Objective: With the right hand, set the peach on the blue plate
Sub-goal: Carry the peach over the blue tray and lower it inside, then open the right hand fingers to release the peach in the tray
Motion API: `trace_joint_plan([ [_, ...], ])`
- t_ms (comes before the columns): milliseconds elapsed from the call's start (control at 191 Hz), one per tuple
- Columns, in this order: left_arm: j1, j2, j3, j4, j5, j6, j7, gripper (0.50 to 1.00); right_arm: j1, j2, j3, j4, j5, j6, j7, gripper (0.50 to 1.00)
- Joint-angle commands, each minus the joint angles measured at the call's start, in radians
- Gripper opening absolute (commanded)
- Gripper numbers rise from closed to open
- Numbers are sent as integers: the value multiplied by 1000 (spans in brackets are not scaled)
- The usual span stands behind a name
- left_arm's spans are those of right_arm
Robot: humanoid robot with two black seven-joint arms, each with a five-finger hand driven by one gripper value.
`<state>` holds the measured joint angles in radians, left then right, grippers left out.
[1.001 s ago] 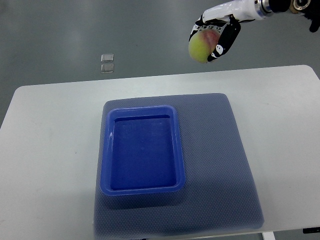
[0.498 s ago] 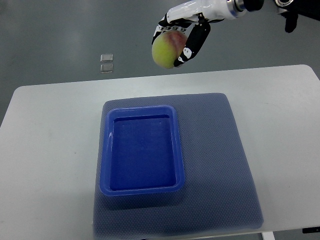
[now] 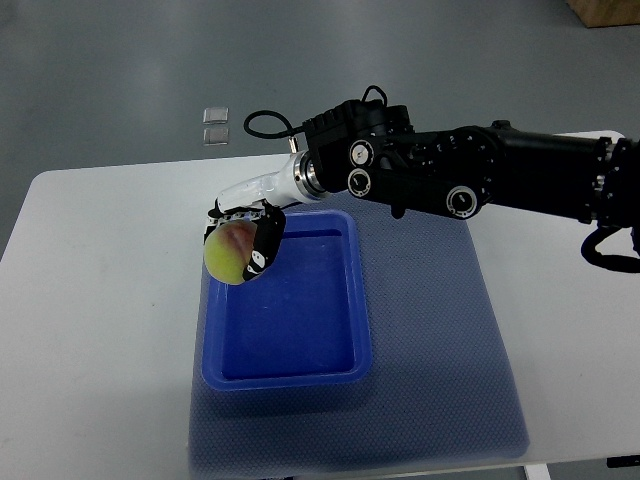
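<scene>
Right hand [image 3: 243, 240] gripping peach [image 3: 229, 256], moved from high behind table [image 3: 90, 300] down to plate [image 3: 285, 375] left rim. Release likely next; shift inward first.

A white table [image 3: 90, 300] with rounded corners fills the lower two thirds of the frame, its far edge running from upper left to upper right; on it, centre to lower right, lies a grey-blue mat [image 3: 440, 340] with a fine dotted weave, reaching almost to the table's near edge; a blue plate [image 3: 290, 375], a shallow rectangular tray with a raised rim, sits on the mat's left half; behind the table is grey floor [image 3: 110, 60], with two small pale squares [image 3: 214, 125] at upper left.
</scene>
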<state>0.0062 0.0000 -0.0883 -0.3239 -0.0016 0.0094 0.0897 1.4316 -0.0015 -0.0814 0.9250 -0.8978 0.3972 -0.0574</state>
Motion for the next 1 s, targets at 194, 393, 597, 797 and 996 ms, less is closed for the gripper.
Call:
trace_joint_plan([
  [194,0,0,-1,2,0,0,1,1000,-105,2,-38,-51,-96,-20,1,682],
  [393,0,0,1,2,0,1,1,1000,-129,2,-38,-67,-99,-24,1,807],
  [597,0,0,1,5,0,1,1,1000,-123,2,-29,-75,-95,-20,1,926],
  [797,0,0,1,5,0,1,-1,1000,-111,2,3,-74,-84,-17,1,932],
  [996,0,0,1,5,0,1,-1,1000,-48,2,143,-74,-44,-14,2,932],
])
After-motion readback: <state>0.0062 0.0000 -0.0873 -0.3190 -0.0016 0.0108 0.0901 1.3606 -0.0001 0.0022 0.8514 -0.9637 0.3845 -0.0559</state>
